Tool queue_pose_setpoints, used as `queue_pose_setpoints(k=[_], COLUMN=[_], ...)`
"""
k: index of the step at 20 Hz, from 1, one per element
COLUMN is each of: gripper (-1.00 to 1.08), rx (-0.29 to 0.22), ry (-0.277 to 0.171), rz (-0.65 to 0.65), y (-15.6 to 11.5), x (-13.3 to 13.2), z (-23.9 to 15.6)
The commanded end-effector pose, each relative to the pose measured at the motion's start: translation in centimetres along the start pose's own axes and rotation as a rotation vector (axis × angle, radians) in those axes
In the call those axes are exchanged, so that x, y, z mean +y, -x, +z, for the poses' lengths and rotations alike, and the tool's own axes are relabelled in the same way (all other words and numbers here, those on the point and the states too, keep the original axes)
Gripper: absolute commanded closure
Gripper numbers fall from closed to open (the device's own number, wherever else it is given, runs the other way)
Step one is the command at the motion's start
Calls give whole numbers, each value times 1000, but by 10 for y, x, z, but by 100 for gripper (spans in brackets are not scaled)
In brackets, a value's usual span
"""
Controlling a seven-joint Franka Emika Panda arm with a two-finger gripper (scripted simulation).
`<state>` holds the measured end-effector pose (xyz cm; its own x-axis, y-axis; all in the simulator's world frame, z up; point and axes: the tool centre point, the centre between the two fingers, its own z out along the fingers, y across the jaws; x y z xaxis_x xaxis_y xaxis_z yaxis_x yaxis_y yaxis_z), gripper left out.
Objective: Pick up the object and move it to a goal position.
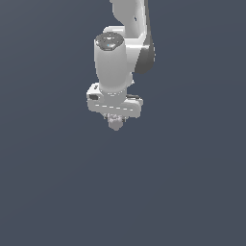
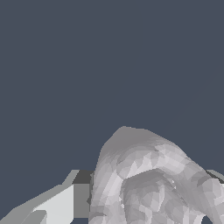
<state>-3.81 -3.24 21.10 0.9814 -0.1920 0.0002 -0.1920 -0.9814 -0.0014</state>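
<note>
The object (image 1: 115, 125) is a small pale grey-white lumpy piece with a faint pink tint. It sits at the tip of my gripper (image 1: 115, 120), under the white hand. In the wrist view the object (image 2: 148, 170) looms large and fills the space between the two fingers. One pale finger (image 2: 61, 203) presses against one side of it, and only a sliver of the other finger (image 2: 217, 176) shows at the frame edge. My gripper (image 2: 142, 192) is shut on the object. The hand hides the fingers themselves in the exterior view.
A flat, uniform dark blue-grey surface (image 1: 192, 192) lies all around. The white arm (image 1: 115, 57) rises towards the upper edge of the exterior view. No goal marker shows in either view.
</note>
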Motion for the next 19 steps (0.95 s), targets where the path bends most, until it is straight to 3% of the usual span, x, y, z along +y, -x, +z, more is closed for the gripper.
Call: queue_pose_setpoints(k=[1, 10, 19], gripper=[108, 108, 108], rx=[-1, -1, 0], ry=[0, 0, 1], rz=[-1, -1, -1], y=[7, 22, 22], x=[14, 48, 52], z=[-19, -64, -71])
